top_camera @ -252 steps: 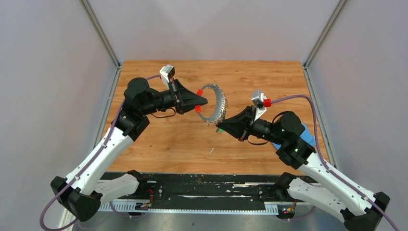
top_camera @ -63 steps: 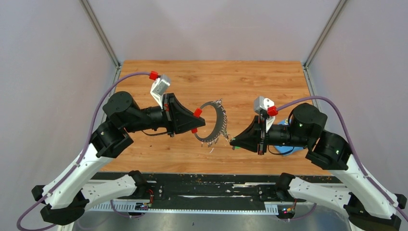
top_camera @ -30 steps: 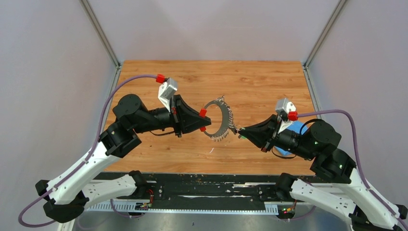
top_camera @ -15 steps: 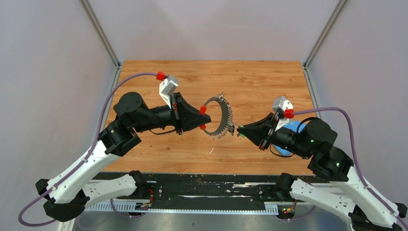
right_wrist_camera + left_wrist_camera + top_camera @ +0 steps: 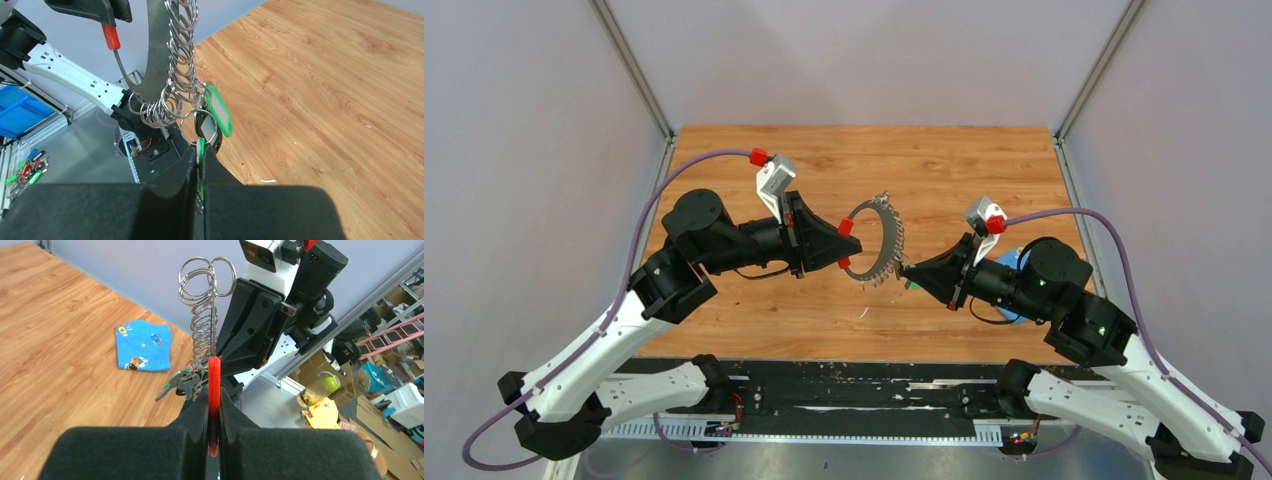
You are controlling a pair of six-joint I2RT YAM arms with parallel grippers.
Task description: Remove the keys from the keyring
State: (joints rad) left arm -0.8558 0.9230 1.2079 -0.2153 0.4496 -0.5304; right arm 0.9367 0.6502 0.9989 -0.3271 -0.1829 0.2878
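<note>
**Ring gripped from both sides**

The left gripper [image 5: 214, 394] is clamped on the red sleeve [image 5: 214, 374] of the keyring [image 5: 880, 240], holding it above the table [image 5: 944, 170]. The right gripper [image 5: 200, 156] is closed on a green key [image 5: 200, 146] — one of the keys [image 5: 219, 113] bunched on the ring's near arc.

Wood-grain table [image 5: 944, 160], pale grey walls [image 5: 864, 60], metal corner posts [image 5: 631, 65], cluttered cardboard boxes [image 5: 367, 412] beyond

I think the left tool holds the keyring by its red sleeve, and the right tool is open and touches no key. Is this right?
Not quite. The right tool is shut on a green key hanging from the keyring, as the right wrist view shows. The left tool does hold the keyring by its red sleeve.
</note>
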